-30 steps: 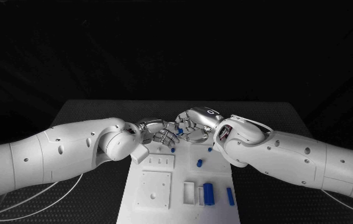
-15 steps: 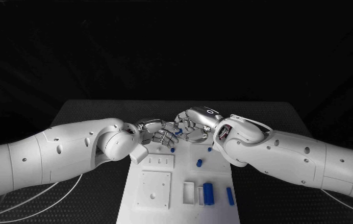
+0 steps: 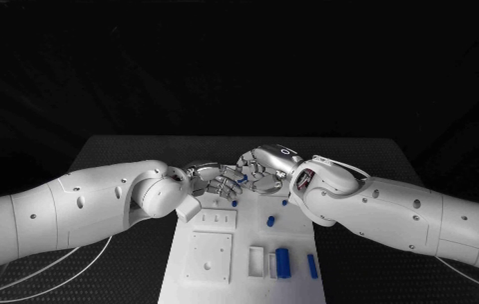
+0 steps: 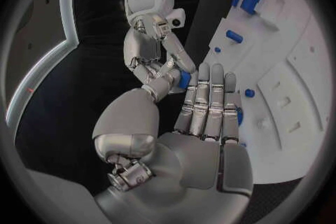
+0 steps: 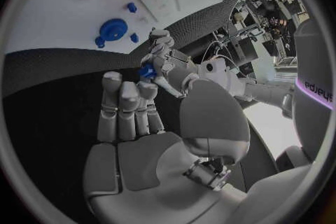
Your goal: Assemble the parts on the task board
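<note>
black surface [image 3: 120, 153], dark room behind it. you have the white task board [image 3: 239, 248] running down the middle, blue parts [image 3: 284, 262] lying on its near end. both hands meet over the far end of the board. a small blue part [image 4: 184, 79] sits pinched between the left hand [image 3: 218, 179] and right hand [image 3: 261, 171], fingertips of both touching it.

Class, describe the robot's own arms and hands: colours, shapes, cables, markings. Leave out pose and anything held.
Both arms are smooth, rounded white shells dotted with small dark holes. The left hand and right hand are silver metal with segmented fingers. Thin white cables loop beside the left arm. The right arm has a dark panel near the wrist.
</note>
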Robot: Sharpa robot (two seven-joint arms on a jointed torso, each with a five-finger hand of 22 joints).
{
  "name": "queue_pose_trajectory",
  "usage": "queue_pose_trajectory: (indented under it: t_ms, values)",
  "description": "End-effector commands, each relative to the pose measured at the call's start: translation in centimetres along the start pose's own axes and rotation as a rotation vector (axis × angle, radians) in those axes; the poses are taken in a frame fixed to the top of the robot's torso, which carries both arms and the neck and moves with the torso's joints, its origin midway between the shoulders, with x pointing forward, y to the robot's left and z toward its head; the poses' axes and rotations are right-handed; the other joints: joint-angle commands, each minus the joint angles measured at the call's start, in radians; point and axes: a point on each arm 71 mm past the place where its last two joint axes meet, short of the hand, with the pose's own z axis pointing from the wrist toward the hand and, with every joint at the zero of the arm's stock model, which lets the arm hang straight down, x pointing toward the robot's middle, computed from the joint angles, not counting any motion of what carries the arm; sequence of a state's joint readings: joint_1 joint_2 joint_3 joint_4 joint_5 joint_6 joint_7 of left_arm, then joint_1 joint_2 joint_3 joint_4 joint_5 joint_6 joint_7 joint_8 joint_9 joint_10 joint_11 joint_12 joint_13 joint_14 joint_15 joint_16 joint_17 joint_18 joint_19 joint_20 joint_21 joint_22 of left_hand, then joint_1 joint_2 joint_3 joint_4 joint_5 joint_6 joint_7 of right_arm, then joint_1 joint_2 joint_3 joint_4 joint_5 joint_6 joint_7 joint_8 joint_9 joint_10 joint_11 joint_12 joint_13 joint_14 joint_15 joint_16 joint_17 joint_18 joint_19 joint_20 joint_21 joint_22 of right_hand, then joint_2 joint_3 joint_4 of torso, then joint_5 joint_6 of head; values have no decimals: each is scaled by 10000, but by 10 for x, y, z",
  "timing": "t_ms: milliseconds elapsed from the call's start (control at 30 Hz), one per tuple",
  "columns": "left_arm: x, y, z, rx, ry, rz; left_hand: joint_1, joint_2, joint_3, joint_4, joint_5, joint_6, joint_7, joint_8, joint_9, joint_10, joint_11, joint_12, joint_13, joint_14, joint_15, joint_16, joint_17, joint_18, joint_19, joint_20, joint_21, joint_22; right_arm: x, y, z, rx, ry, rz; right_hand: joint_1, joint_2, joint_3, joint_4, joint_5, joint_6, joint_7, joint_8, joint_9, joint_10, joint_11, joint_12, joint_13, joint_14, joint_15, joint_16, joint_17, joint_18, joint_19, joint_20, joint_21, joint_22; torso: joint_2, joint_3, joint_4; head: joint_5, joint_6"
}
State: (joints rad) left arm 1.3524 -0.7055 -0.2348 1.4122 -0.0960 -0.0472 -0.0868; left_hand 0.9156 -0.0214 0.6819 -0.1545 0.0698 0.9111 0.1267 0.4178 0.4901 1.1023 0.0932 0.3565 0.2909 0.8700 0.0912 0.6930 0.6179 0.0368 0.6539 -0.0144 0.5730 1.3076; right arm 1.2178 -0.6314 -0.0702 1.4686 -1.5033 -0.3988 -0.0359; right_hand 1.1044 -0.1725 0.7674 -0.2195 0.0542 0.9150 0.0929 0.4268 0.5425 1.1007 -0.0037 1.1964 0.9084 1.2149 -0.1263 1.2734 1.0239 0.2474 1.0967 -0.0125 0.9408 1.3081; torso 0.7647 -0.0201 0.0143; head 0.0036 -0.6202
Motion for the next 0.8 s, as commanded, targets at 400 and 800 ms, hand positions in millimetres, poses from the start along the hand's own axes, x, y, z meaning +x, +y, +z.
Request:
queue_pose_trajectory:
  t_ms: [400, 800]
  values:
    - [1, -4, 0, 220, 193, -1, 177, 252, 10, 27, -93, 352, -117, 97, -3, 213, -116, 203, 0, 146, -76, 142, -21, -78, -14, -3, 70, 151, 3, -2, -2, 48, 262, -20, -65, 66, 52, -1, -56, 1882, -342, 34, 26, -514, -435, 33, 19, 52, -160, 34, -6, 144, -2, -48, 66, 139, 1, -1, 3, 2, 6]
    - [1, -4, -1, 301, 135, 384, 306, 370, -13, -46, -116, 699, -244, 97, -3, 495, -249, 348, 1, 404, -222, 411, 30, -66, 207, -130, 188, 158, 3, -4, -2, 98, 288, -15, -69, 69, 60, -6, -56, 1879, -342, 34, 38, -514, -435, 35, 20, 50, -161, 33, -7, 144, -4, -48, 65, 138, -1, 2, -3, -1, -3]
